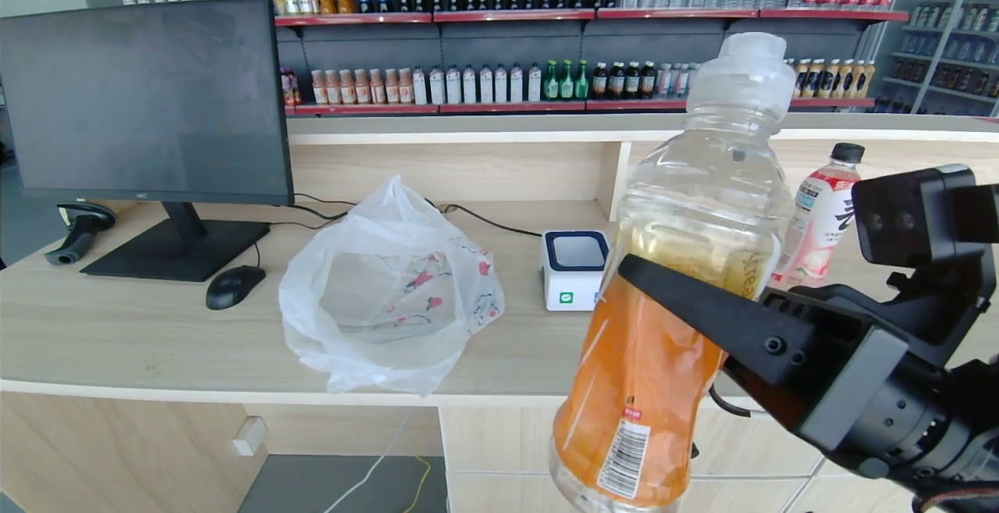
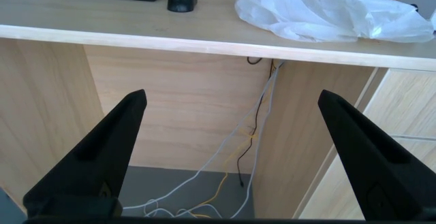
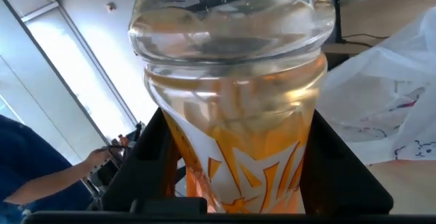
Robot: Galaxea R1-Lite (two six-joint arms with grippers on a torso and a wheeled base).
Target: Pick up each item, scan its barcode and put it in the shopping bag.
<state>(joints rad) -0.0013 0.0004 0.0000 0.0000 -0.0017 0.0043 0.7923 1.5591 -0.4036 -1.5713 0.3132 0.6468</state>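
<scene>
Bright, even shop light; faint shadow under the shopping bag (image 1: 390,286); pale glare behind the bottle (image 3: 231,115); dimmer below the counter (image 2: 102,16).

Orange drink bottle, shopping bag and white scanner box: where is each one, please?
orange drink bottle (image 1: 640,388), head view, orange label.
shopping bag (image 1: 390,294), head view, front side.
white scanner box (image 1: 572,291), head view, front face.

Head camera overlooks the counter (image 1: 117,333) and shopping bag (image 1: 390,294); the left wrist camera sees both from low in front; the right wrist camera, perhaps upturned, hugs the orange-drink bottle (image 3: 231,115).

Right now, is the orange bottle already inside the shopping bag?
No, the right gripper holds the orange bottle aloft, beside the shopping bag.
</scene>
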